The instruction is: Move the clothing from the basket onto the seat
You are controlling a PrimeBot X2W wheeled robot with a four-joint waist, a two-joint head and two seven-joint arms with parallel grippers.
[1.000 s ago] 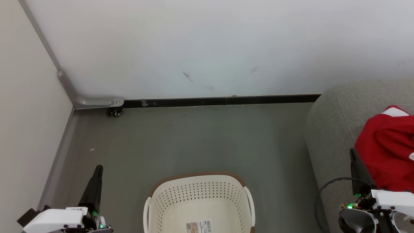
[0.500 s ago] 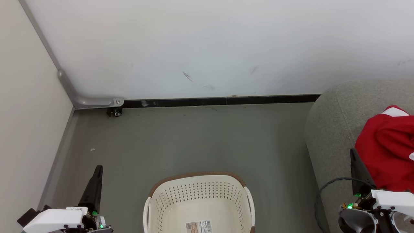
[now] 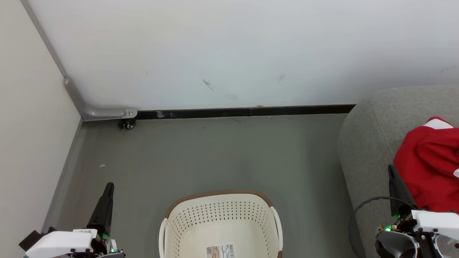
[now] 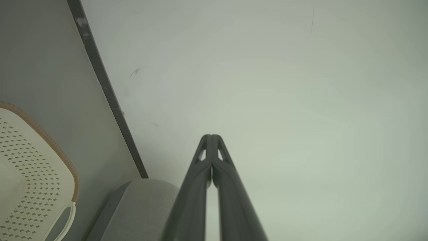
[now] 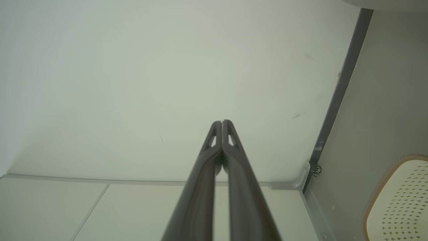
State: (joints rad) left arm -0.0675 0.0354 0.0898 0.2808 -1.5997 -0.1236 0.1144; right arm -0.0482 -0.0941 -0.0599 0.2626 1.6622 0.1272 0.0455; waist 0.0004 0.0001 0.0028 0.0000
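You have the left claw (image 3: 108, 186) at the lower left of the head view, its 2 dark fingers pressed together and pointing up the frame over the grey floor (image 3: 215, 154), with nothing in its grip. The left wrist view confirms it: the tips meet against the pale wall (image 4: 301, 100).

Your right claw (image 3: 390, 167) sits at the lower right of the head view, just beside the red cloth, and whether it touches the cloth you cannot tell from there. In the right wrist view its fingers (image 5: 214, 140) are shut tip to tip and hold nothing.

The clothing (image 3: 426, 161), bright red with a white patch at its top, lies heaped on the seat (image 3: 369, 136) at the right edge of the head view.

The basket (image 3: 218, 194) stands on the floor at the bottom centre, between your 2 claws and well apart from the seat. Its near part is cut off by the frame edge. On its pale bottom lies a printed label (image 3: 220, 251).

A black skirting strip (image 3: 251, 111) runs along the foot of the wall, and a small caster (image 3: 128, 124) sits at its left end.
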